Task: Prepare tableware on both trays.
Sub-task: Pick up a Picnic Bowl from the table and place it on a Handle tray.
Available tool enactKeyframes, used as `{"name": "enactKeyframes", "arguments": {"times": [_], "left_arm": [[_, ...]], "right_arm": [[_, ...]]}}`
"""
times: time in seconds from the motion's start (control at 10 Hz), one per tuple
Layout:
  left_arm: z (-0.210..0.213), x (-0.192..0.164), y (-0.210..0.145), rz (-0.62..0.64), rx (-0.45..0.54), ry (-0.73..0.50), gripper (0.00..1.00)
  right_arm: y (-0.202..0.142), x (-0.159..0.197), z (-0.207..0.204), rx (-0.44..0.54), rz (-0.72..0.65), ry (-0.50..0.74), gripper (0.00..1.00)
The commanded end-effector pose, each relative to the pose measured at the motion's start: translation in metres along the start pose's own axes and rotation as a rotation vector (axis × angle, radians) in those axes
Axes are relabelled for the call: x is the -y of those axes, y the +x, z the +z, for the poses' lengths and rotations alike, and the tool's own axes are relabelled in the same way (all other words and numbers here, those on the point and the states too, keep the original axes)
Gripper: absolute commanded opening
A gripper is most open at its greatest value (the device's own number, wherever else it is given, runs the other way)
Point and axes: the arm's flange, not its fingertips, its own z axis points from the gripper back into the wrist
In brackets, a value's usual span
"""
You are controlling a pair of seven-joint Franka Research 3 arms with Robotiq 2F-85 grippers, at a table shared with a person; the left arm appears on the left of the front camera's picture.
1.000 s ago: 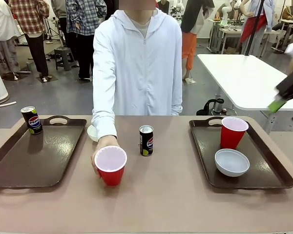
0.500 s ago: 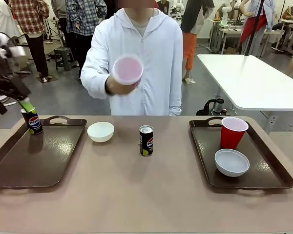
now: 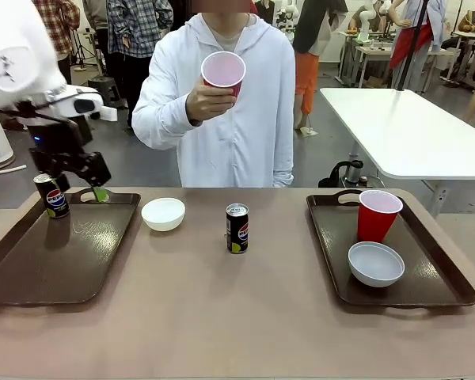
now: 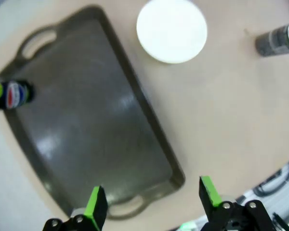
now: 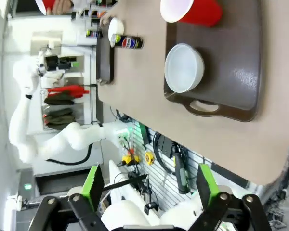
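Overhead, left pincer (image 4: 151, 188) agape above the left tray (image 4: 86, 130).

The left tray (image 3: 63, 253) and the right tray (image 3: 439, 265) are glossy brown plastic, streaked with reflected light. The table (image 3: 237, 317) is matt tan. The centre can (image 3: 237, 228) has a shiny metal top. The raised cup (image 3: 222, 71) is smooth red plastic, and the centre bowl (image 3: 163, 214) is smooth white.

Bright, even overhead light; shadows on the bench (image 3: 237, 317) are soft. Pale glare streaks cross the left tray (image 4: 86, 134) in the left wrist view, which is blurred beyond the fingers. Wrist views bow at the edges.
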Motion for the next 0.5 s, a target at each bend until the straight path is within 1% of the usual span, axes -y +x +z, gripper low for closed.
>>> {"name": "enactKeyframes", "arguments": {"times": [0.0,0.1,0.2,0.3,0.4], "left_arm": [[-0.020,0.003,0.018,-0.003,0.054,0.044,1.00],[-0.032,0.003,0.021,-0.014,0.065,0.040,1.00],[-0.033,-0.002,0.013,-0.016,0.048,0.021,1.00],[-0.019,-0.014,-0.011,-0.050,0.052,0.027,1.00],[0.000,-0.026,-0.053,-0.107,0.027,-0.006,1.00]], "right_arm": [[0.002,-0.010,-0.005,-0.025,0.008,0.003,1.00],[0.002,-0.010,-0.005,-0.025,0.008,0.003,1.00],[0.002,-0.010,-0.005,-0.025,0.008,0.003,1.00],[0.002,-0.010,-0.005,-0.025,0.008,0.003,1.00],[0.002,-0.010,-0.005,-0.025,0.008,0.003,1.00]]}}
